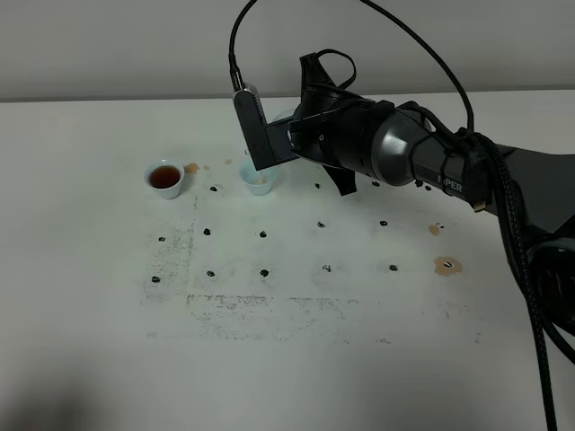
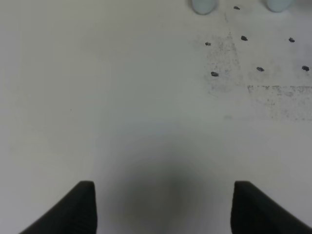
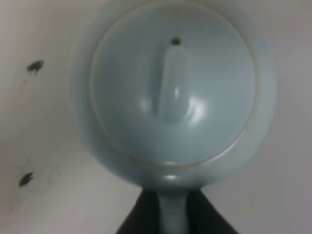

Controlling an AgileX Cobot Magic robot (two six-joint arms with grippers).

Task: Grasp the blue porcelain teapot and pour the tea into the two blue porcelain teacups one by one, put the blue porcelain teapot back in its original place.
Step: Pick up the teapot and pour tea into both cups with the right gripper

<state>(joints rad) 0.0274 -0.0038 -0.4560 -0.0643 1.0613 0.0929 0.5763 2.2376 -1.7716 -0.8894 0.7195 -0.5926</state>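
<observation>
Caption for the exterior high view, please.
The right gripper holds the blue porcelain teapot above the right teacup; the left teacup holds tea.

Right arm (image 1: pixel 359 144): glossy black shells, one rounded grey joint cap (image 1: pixel 400 148), white "PiPER" lettering (image 1: pixel 449 183). Thin black cable (image 1: pixel 235 45) loops overhead, braided black loom (image 1: pixel 517 233) runs along the forearm. Left end effector (image 2: pixel 163 207) fingers (image 2: pixel 73 212): matte black wedges.

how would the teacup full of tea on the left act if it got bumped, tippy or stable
Probably somewhat tippy: the teacup flares to a wide rim over a narrower base. The tea sits fairly high inside, so even a light push would likely slop some out. Its glazed look suggests it is rigid, slick and breakable.
</observation>
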